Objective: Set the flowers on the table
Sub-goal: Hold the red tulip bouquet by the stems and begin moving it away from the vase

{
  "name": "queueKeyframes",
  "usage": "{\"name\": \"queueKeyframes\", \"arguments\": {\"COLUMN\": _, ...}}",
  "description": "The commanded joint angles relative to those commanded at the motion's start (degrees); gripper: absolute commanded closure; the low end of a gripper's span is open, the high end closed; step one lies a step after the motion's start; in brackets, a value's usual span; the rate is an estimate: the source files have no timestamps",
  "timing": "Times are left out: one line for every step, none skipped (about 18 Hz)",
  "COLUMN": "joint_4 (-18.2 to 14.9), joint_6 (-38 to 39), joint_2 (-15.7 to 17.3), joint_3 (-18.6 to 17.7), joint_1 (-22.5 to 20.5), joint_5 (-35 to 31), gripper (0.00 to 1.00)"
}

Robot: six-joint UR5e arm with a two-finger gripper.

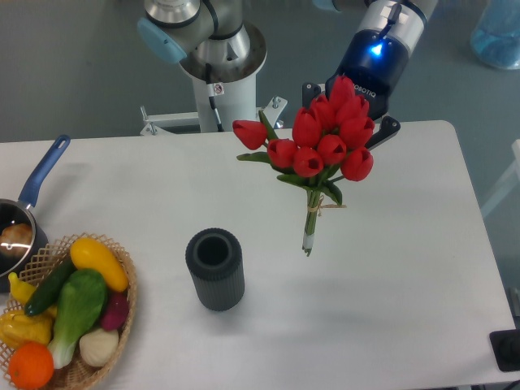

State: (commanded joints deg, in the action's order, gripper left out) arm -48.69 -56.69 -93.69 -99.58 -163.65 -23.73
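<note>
The tulip bunch (pixel 318 150) is held aloft, clamped by the gripper (pixel 351 110); lowering into the dark vase and release remain.

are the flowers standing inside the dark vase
No, the flowers hang from the gripper above the table, off to the right of the dark vase, whose opening shows nothing in it.

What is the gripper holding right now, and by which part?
The gripper holds the flowers up at the blossom end; the stems hang free above the table. The blooms hide the exact contact point.
</note>
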Motion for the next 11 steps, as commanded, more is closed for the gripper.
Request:
{"name": "queueKeyframes", "arguments": {"joint_4": 0.09, "joint_6": 0.0, "joint_2": 0.0, "joint_3": 0.0, "joint_1": 0.0, "joint_5": 0.0, "gripper": 0.74}}
{"name": "queueKeyframes", "arguments": {"joint_4": 0.0, "joint_6": -0.09, "joint_2": 0.09, "joint_3": -0.17, "joint_1": 0.0, "joint_5": 0.0, "gripper": 0.74}}
{"name": "queueKeyframes", "arguments": {"joint_4": 0.0, "joint_6": 0.09, "joint_2": 0.17, "joint_3": -0.18, "joint_1": 0.0, "joint_5": 0.0, "gripper": 0.73}}
{"name": "queueKeyframes", "arguments": {"joint_4": 0.0, "joint_6": 0.26, "joint_2": 0.09, "joint_3": 0.0, "joint_1": 0.0, "joint_5": 0.0, "gripper": 0.74}}
{"name": "queueKeyframes", "arguments": {"joint_4": -0.09, "joint_6": 0.52, "joint_2": 0.09, "joint_3": 0.17, "joint_1": -0.09, "joint_5": 0.09, "gripper": 0.73}}
{"name": "queueKeyframes", "arguments": {"joint_4": 0.0, "joint_6": 0.35, "joint_2": 0.17, "joint_3": 0.18, "joint_1": -0.17, "joint_5": 0.0, "gripper": 0.73}}
{"name": "queueKeyframes", "arguments": {"joint_4": -0.09, "joint_6": 0.09, "joint_2": 0.26, "joint_3": 0.09, "joint_1": -0.35, "joint_5": -0.09, "gripper": 0.73}}
{"name": "queueKeyframes", "arguments": {"joint_4": -0.09, "joint_6": 0.09, "joint_2": 0.35, "joint_3": 0.17, "joint_1": -0.44, "joint_5": -0.09, "gripper": 0.73}}
{"name": "queueKeyframes", "arguments": {"joint_4": 0.0, "joint_6": 0.0, "joint_2": 0.35, "joint_3": 0.26, "joint_1": -0.44, "joint_5": -0.35, "gripper": 0.73}}
{"name": "queueKeyframes", "arguments": {"joint_4": 0.0, "joint_6": 0.0, "joint_2": 0.53, "joint_3": 0.26, "joint_1": -0.35, "joint_5": -1.57, "gripper": 0.73}}
{"name": "queueKeyframes", "arguments": {"joint_4": 0.0, "joint_6": 0.0, "joint_2": 0.7, "joint_3": 0.52, "joint_1": -0.26, "joint_5": -3.58, "gripper": 0.73}}
